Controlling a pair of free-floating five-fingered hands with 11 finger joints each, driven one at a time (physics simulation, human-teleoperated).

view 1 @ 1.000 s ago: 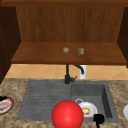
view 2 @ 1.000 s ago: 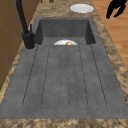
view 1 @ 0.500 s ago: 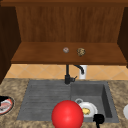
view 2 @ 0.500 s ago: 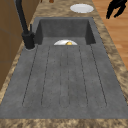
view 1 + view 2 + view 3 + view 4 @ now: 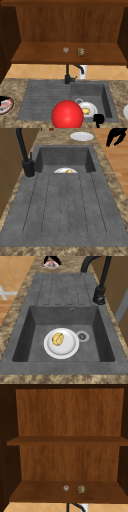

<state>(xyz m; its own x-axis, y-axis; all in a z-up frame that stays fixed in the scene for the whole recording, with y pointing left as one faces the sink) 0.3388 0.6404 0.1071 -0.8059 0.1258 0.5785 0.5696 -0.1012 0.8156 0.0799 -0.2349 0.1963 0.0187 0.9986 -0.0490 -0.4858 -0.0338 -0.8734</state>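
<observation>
Two robot hands at a simulated kitchen sink [image 5: 45,100], taken one camera at a time.

From the front: left robot hand [image 5: 3,98] low over a red-rimmed plate [image 5: 6,108] at the left end of the worktop [image 5: 15,86], grip impossible to tell. Right robot hand [image 5: 99,119] at the basin's front rim, just beside a white dish [image 5: 92,106] carrying a yellow morsel [image 5: 85,111]. Red ball [image 5: 67,115] large in the foreground, overlapping the dish's left rim.

From the left side: right robot hand [image 5: 115,136] in the air beyond the worktop's front edge, fingers loose and hanging with nothing in them, near a bare white plate [image 5: 81,136] on the stone.

From the right side: left robot hand [image 5: 52,259] right at the red-rimmed plate [image 5: 51,265], touching or just above, hard to say which. White dish [image 5: 70,349] flat on the basin floor beside the drain [image 5: 82,336], morsel [image 5: 57,339] left of centre.

From the upper camera: cabinet shelf [image 5: 37,494] with a small grey ball [image 5: 66,488] and a speckled ball [image 5: 81,489] side by side, above the faucet [image 5: 75,507].

Likely hazards, as a judgement:
- A careless sideways sweep by the left robot hand could shove the red-rimmed plate off the worktop's end.
- A steep dip by the right robot hand onto the white dish's near rim could tip it and roll the morsel toward the drain.
- A blind reach across the basin risks striking the red ball.
</observation>
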